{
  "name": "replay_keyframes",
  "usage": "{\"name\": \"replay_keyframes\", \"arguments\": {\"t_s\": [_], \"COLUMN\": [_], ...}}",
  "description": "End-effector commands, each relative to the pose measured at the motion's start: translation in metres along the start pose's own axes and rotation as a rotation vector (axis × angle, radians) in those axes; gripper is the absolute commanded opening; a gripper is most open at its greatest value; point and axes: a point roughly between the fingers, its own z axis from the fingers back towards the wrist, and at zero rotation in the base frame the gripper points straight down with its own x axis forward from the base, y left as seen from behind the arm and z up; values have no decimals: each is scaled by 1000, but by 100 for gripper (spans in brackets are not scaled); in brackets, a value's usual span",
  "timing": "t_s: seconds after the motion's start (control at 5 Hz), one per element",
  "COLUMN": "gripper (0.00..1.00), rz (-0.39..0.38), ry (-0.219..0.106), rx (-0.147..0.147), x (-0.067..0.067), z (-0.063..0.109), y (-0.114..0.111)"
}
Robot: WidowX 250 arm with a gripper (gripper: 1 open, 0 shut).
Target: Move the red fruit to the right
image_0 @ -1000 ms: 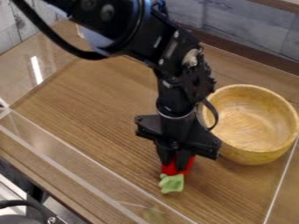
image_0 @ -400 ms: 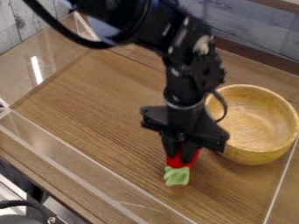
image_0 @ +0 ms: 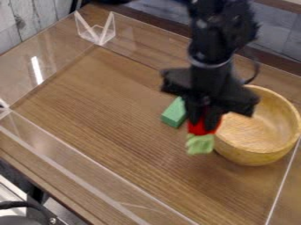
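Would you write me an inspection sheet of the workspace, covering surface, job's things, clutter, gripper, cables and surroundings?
Surface: brown wooden table, with pale lines running along it
Job's things: red fruit under the gripper, its light green leafy cap hanging toward the camera; whether it is clear of the table cannot be told
Clutter: green block left of the fruit in the picture; wooden bowl right of it; clear wire-like holder at the far side
Gripper: over the fruit, fingers blurred, their grip hard to confirm
Cables: black cable at the near left corner
Surroundings: grey wall panels behind the table
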Motion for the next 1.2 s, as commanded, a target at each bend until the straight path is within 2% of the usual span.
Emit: {"name": "replay_keyframes", "arguments": {"t_s": [0.0, 0.4, 1.0], "gripper": [0, 0, 0], "rz": [-44, -31, -36], "ry": [-44, -48, -49], "rx": [-29, -16, 0], "x": [17, 12, 13], "z": [7, 12, 8], "y": [-25, -13, -17]}}
